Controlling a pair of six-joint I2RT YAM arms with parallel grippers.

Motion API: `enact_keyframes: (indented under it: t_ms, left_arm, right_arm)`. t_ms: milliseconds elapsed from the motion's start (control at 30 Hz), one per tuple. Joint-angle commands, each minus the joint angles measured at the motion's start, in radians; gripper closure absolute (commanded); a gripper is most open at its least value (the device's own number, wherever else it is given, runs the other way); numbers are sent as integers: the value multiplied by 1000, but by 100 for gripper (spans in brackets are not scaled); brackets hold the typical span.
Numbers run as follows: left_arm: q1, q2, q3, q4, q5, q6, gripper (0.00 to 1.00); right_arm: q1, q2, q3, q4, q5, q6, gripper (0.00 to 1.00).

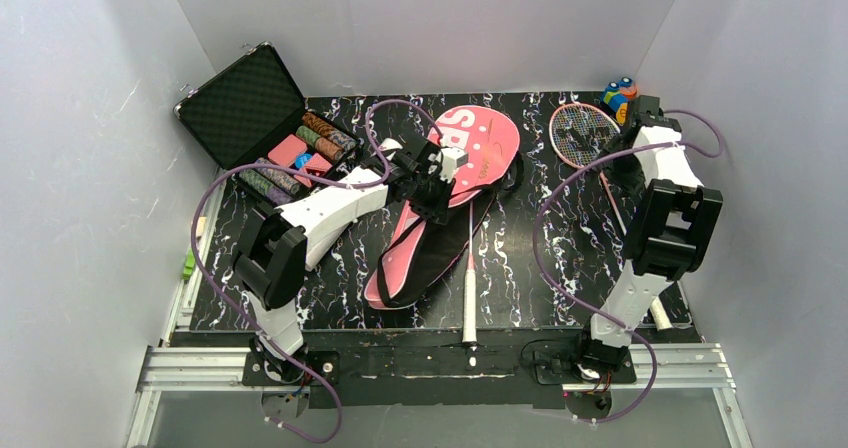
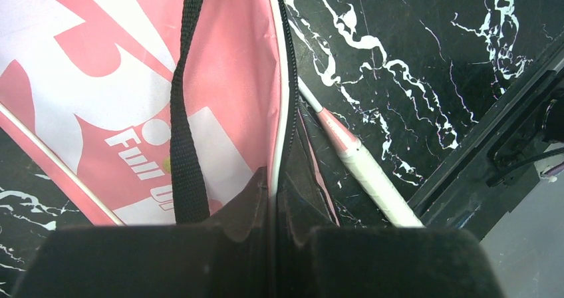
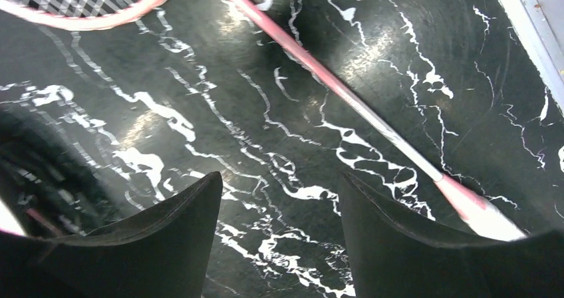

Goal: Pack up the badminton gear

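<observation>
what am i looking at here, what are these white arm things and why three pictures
Two robot arms are bolted to a table. One picture looks down from above; the other two come from cameras on each wrist. On the marbled table lie a pink racket cover, a racket poking out of it, and a second racket. An open case of poker chips sits far left. The left gripper is shut on the cover's edge. The right gripper hangs open above the second racket's shaft, holding nothing.
</observation>
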Motion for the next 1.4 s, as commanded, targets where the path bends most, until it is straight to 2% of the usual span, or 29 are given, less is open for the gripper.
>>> enact_keyframes:
  t_ms: [0, 233, 500, 800, 1167, 1233, 1367]
  left_arm:
    - [15, -80, 22, -1, 1, -9, 100]
    - [27, -97, 25, -10, 16, -11, 100]
    - [45, -104, 30, -21, 39, -15, 100]
    - [64, -128, 23, -22, 35, -11, 100]
    - [75, -152, 43, -29, 22, 0, 100]
    - [76, -155, 43, -30, 18, 1, 100]
    - [75, -168, 42, -32, 18, 1, 100]
  right_arm:
    - [-38, 59, 44, -37, 0, -51, 27]
    - [-64, 193, 133, -76, 21, -87, 27]
    - [-68, 253, 121, -73, 17, -95, 27]
    - [-59, 243, 90, -64, -52, -91, 27]
    - [75, 178, 25, -72, -110, -77, 35]
    - [89, 151, 30, -69, -58, -77, 35]
    - [60, 116, 89, -61, 79, -99, 29]
